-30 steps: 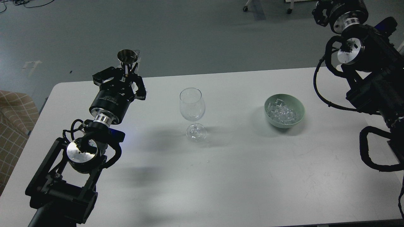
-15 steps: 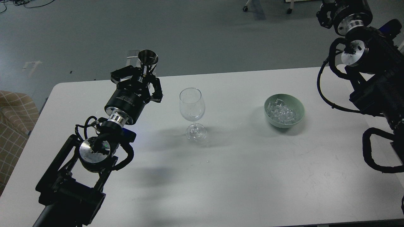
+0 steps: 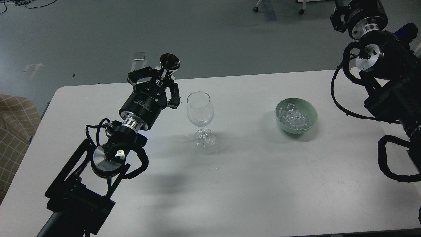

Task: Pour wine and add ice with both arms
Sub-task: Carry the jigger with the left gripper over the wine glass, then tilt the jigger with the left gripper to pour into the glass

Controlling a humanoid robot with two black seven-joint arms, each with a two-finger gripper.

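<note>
A clear stemmed wine glass (image 3: pixel 200 113) stands upright and looks empty near the middle of the white table (image 3: pixel 250 184). My left gripper (image 3: pixel 161 76) is shut on the stem of a small cone-shaped steel cup (image 3: pixel 170 61), held tipped to the right, just left of the glass and behind its rim. The ice (image 3: pixel 293 118), a heap of small clear cubes, lies in a pale green bowl (image 3: pixel 312 113) to the right of the glass. My right arm (image 3: pixel 388 75) is raised at the far right; its gripper (image 3: pixel 338 16) is dark and cut by the top edge.
Grey floor lies beyond the table's far edge. A checked tan seat (image 3: pixel 14 131) stands by the table's left side. Chair castors (image 3: pixel 256 9) show at the top.
My left gripper has carried the steel cup to the right, from the table's left part to just beside the wine glass. My right arm has shifted slightly right.
</note>
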